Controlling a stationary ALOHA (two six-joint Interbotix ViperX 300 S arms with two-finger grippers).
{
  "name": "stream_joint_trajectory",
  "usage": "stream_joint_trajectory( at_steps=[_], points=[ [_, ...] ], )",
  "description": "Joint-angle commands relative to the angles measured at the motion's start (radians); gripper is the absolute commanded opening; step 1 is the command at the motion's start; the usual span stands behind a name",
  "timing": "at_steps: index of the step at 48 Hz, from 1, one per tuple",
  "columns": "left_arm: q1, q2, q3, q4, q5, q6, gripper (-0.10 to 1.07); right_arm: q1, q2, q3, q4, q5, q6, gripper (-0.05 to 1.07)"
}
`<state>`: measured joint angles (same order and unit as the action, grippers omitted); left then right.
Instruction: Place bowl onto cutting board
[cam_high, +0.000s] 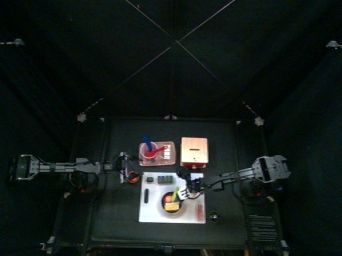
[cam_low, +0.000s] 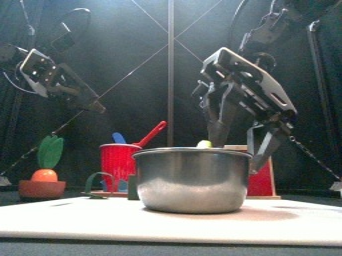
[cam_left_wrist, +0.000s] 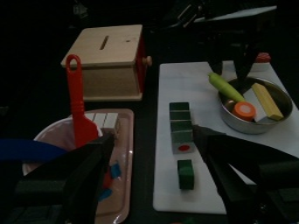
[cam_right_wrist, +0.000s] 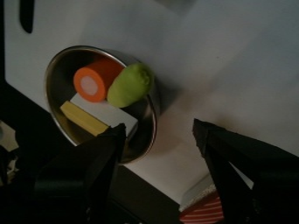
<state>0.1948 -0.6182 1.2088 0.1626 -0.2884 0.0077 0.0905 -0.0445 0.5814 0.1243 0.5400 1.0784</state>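
A small round metal bowl (cam_low: 191, 180) holding orange, green and yellow food pieces stands on the white cutting board (cam_low: 171, 222). From above the bowl (cam_high: 174, 204) sits near the board's (cam_high: 150, 205) middle. My right gripper (cam_low: 238, 135) hangs open just above and behind the bowl, touching nothing. In the right wrist view the bowl (cam_right_wrist: 66, 80) lies beyond the parted jaws of the right gripper (cam_right_wrist: 163, 162). My left gripper (cam_left_wrist: 158, 175) is open and empty at the table's left, off the board's (cam_left_wrist: 193, 105) left edge. The bowl (cam_left_wrist: 250, 125) lies beyond it.
A red cup (cam_low: 120, 162) with utensils stands behind the bowl on the left. A wooden box (cam_high: 198, 150) and a pink tray (cam_high: 158, 152) sit at the back. Green blocks (cam_left_wrist: 179, 131) lie on the board. A small potted plant (cam_low: 43, 180) is at far left.
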Motion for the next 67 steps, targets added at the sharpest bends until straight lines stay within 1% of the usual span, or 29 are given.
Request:
stream_joint_trajectory(
  at_steps=[1, 5, 12, 17, 20, 27, 29, 30, 36, 40, 46, 53, 60, 67],
  points=[
    [0.0, 0.0, -0.028, -0.002, -0.005, 0.0, 1.03, 0.0, -0.11, 0.008, -0.023, 0.012, 0.0, 0.94],
    [0.0, 0.0, -0.035, -0.002, -0.005, -0.002, 1.03, -0.002, -0.187, 0.04, -0.052, 0.018, 0.0, 0.94],
    [-0.002, 0.0, -0.048, -0.003, -0.006, -0.005, 1.03, -0.006, -0.341, 0.143, -0.158, -0.005, 0.012, 0.94],
    [-0.002, 0.0, -0.055, -0.014, -0.005, -0.006, 1.03, -0.017, -0.423, 0.213, -0.255, -0.074, 0.005, 0.94],
    [-0.002, 0.0, -0.058, -0.023, -0.005, -0.005, 1.03, -0.026, -0.466, 0.258, -0.337, -0.147, 0.0, 0.94],
    [0.0, 0.0, -0.066, -0.038, -0.006, -0.003, 1.03, -0.044, -0.505, 0.313, -0.523, -0.302, -0.006, 0.94],
    [0.0, 0.0, -0.067, -0.04, -0.011, -0.003, 1.03, -0.052, -0.508, 0.319, -0.594, -0.341, -0.006, 0.94],
    [-0.002, 0.0, -0.067, -0.04, -0.011, -0.005, 1.03, -0.057, -0.508, 0.322, -0.652, -0.364, -0.005, 0.94],
    [-0.002, 0.0, -0.071, -0.043, -0.012, -0.008, 1.03, -0.075, -0.505, 0.333, -0.87, -0.442, 0.003, 0.94],
    [-0.002, 0.0, -0.075, -0.057, -0.015, -0.006, 1.03, -0.1, -0.499, 0.341, -0.956, -0.476, 0.012, 0.94],
    [-0.002, 0.0, -0.087, -0.074, -0.021, -0.006, 1.03, -0.12, -0.499, 0.345, -0.968, -0.505, -0.008, 0.94],
    [-0.003, 0.0, -0.08, -0.094, -0.025, -0.009, 1.03, -0.133, -0.497, 0.377, -0.997, -0.517, -0.003, 0.94],
    [-0.002, 0.0, -0.066, -0.126, -0.025, -0.005, 1.03, -0.143, -0.486, 0.385, -0.994, -0.531, -0.003, 0.94],
    [-0.002, 0.0, -0.058, -0.129, -0.025, -0.003, 1.03, -0.143, -0.477, 0.382, -0.989, -0.535, -0.002, 0.94]
  ],
)
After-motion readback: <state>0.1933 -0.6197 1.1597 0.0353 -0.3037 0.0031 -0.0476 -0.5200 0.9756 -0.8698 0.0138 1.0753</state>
